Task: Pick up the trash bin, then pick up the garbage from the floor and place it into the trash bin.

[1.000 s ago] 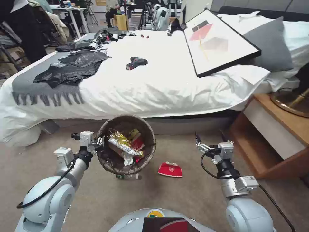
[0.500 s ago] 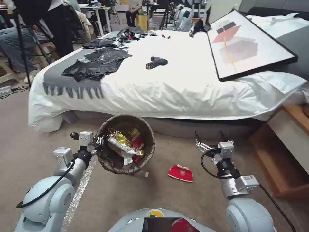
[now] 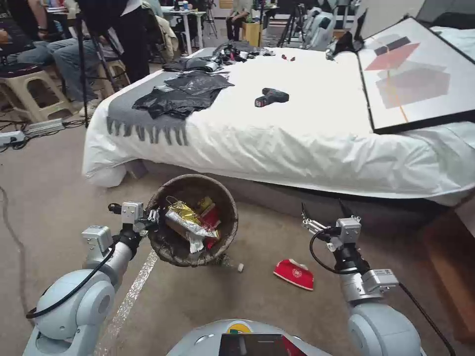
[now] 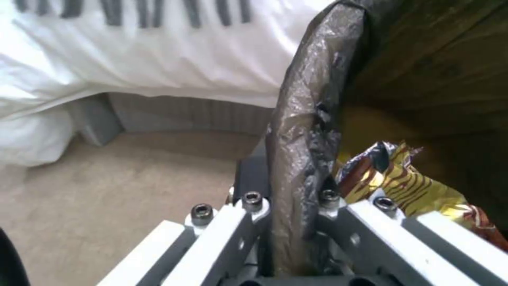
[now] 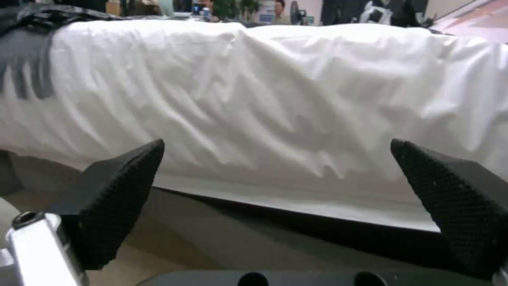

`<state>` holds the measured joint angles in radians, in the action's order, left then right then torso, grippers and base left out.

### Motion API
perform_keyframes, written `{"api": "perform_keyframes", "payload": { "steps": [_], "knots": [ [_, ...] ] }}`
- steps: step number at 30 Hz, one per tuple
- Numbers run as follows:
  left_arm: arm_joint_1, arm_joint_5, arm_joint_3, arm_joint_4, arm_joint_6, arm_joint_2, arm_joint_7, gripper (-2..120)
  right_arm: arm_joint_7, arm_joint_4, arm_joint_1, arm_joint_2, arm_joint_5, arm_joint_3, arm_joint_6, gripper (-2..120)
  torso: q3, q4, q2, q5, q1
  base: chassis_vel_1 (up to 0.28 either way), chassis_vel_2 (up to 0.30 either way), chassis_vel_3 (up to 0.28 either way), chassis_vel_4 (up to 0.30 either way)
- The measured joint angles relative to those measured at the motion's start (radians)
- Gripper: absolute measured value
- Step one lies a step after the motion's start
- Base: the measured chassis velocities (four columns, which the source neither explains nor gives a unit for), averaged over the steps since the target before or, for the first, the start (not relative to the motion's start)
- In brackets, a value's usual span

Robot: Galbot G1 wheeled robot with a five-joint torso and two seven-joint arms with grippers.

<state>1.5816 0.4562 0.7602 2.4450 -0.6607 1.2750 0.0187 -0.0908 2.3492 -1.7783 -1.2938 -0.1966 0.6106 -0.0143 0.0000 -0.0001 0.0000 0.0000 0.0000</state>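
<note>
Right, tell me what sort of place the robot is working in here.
Likely a bedroom mocked up in a lab or studio: a bed with white bedding, beige carpet, and tripods and seated people behind it. The left gripper holds the trash bin.

Right gripper (image 5: pixel 278 190) stands wide open, its two black textured fingertips (image 5: pixel 122 190) far apart with nothing between them. Facing it is the side of a bed (image 5: pixel 275 99) draped in rumpled white bedding, above beige floor (image 5: pixel 153 258).
</note>
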Motion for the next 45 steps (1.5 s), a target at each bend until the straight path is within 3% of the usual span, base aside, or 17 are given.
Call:
{"api": "perform_keyframes", "payload": {
  "steps": [29,35,41,45],
  "knots": [
    [-0.004,0.000,-0.004,-0.007,0.011,-0.001,-0.003,2,-0.005,0.000,-0.003,-0.001,-0.010,0.009,0.007,100,0.000,0.0005,0.000,0.0000,0.000,0.062,0.060,0.063,0.061],
    [-0.004,-0.001,-0.008,-0.007,0.014,-0.002,-0.002,2,0.021,0.000,-0.041,0.027,-0.082,0.073,0.026,100,0.000,-0.0002,0.000,0.0001,0.000,0.019,0.010,0.010,0.010],
    [0.000,-0.002,-0.009,-0.007,0.014,-0.002,0.000,2,0.127,-0.043,-0.109,0.095,-0.196,0.212,0.026,100,0.000,-0.0001,0.000,-0.0001,0.000,0.000,0.000,0.000,0.000],
    [0.012,-0.004,-0.005,0.000,0.014,0.000,0.001,2,0.159,-0.086,-0.132,0.129,-0.223,0.239,0.006,100,0.000,-0.0001,0.000,0.0002,0.000,0.000,0.000,0.000,0.000]
  ]
}}
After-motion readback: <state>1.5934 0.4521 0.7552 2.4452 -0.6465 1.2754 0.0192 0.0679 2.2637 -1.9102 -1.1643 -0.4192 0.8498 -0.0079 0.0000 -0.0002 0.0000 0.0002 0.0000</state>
